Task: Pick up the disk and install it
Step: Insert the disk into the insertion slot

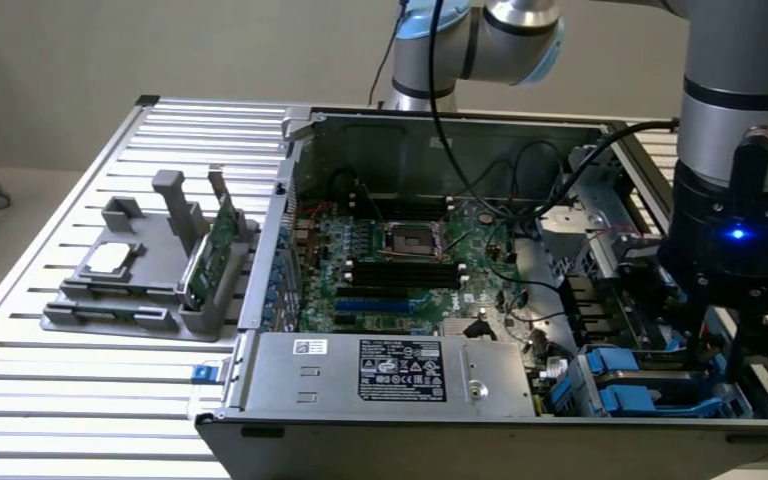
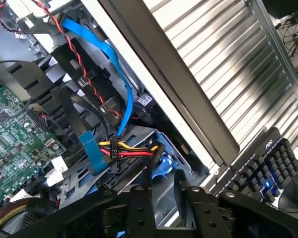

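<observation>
The gripper (image 2: pixel 163 192), lowered into the drive bay corner of the computer case (image 1: pixel 491 440) at the exterior view's lower right, has its jaws partly apart. They straddle the blue carrier edge of the disk (image 2: pixel 164 171); whether they press on it cannot be told. The disk stands on its edge in the bay beside the case's side wall, with a yellow, red and black power cable (image 2: pixel 131 148) at its near edge. Its long axis cannot be made out.
</observation>
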Controlling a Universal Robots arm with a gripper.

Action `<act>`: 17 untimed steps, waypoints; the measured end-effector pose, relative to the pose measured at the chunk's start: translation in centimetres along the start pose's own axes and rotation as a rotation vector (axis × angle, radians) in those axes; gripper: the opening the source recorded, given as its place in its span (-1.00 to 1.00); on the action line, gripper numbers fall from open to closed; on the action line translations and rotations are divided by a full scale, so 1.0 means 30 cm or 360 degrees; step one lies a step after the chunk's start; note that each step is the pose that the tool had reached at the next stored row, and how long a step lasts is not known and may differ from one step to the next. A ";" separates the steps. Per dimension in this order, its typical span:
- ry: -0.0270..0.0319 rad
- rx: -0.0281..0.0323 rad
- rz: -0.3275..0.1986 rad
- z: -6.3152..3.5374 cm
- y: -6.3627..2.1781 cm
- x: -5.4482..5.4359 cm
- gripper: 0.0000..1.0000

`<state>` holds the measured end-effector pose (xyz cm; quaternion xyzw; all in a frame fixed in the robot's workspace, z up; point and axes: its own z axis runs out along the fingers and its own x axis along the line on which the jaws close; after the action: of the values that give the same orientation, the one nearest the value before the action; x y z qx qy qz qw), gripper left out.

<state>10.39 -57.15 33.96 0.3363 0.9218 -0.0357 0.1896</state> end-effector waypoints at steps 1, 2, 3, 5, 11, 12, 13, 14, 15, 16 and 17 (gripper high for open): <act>0.00001 0.00015 0.0005 0.000 0.000 0.000 -0.44; -0.00001 0.00038 0.0011 0.000 0.000 0.000 -0.44; -0.00005 0.00068 0.0017 -0.001 0.000 0.000 -0.58; -0.00013 0.00126 0.0032 -0.007 0.001 -0.003 -0.58; -0.00014 0.00267 0.0064 -0.031 0.003 -0.012 -0.58; 0.00021 0.00290 0.0063 -0.034 0.003 -0.014 -0.58; 0.00104 0.00331 0.0063 -0.036 0.004 -0.016 -0.58; 0.00228 0.00397 0.0061 -0.036 0.005 -0.017 -0.58; 0.00393 0.00479 0.0059 -0.036 0.006 -0.019 -0.58; 0.00593 0.00561 0.0057 -0.036 0.008 -0.020 -0.58; 0.00814 0.00643 0.0055 -0.035 0.008 -0.021 -0.58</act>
<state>10.65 -57.13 35.19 0.3567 0.9195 -0.0424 0.1598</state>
